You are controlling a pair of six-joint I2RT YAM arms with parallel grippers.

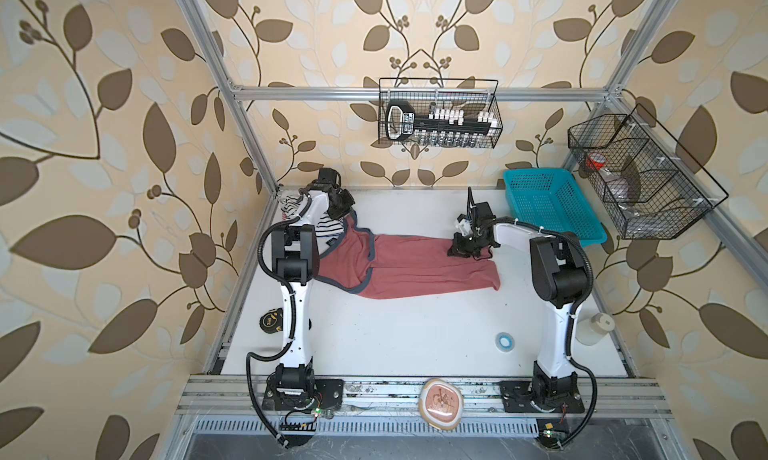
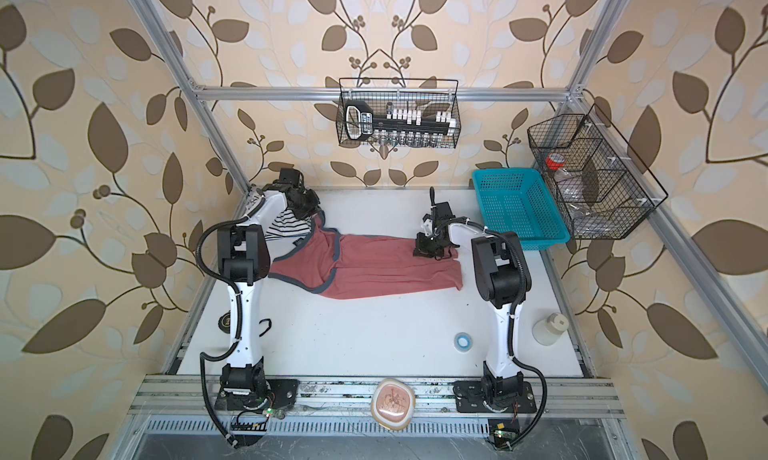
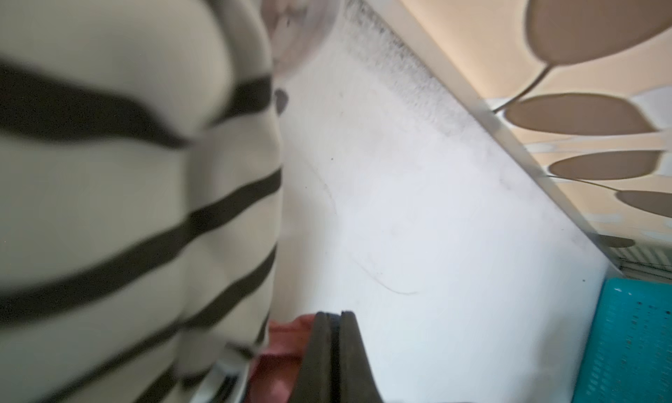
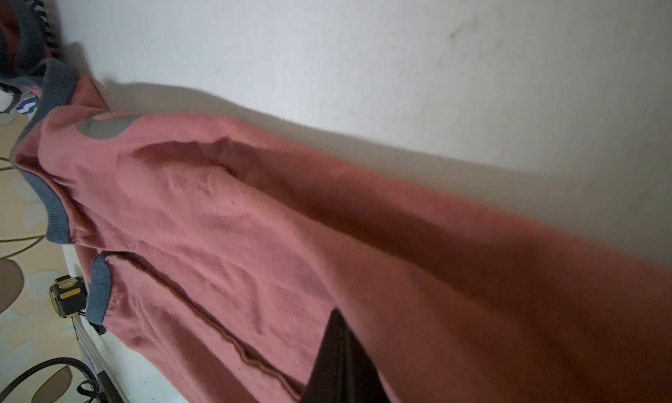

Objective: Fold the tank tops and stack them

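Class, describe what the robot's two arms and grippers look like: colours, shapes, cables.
The left arm and right arm have white curved shells, black boxy joints and a ribbed black cable hose looping alongside. The left gripper and right gripper are black, with dark, flat, tapering fingers.

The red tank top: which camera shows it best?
Both top views: the red tank top shows nearly whole, straps to hem. The right wrist view crops it close; the left wrist view shows a sliver.

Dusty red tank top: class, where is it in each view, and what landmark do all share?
A top view: dusty red tank top mid-table, between the arms.
A top view: same place.
Left wrist: small patch beside left hand.
Right wrist: fills most of it.
Shared: white table.
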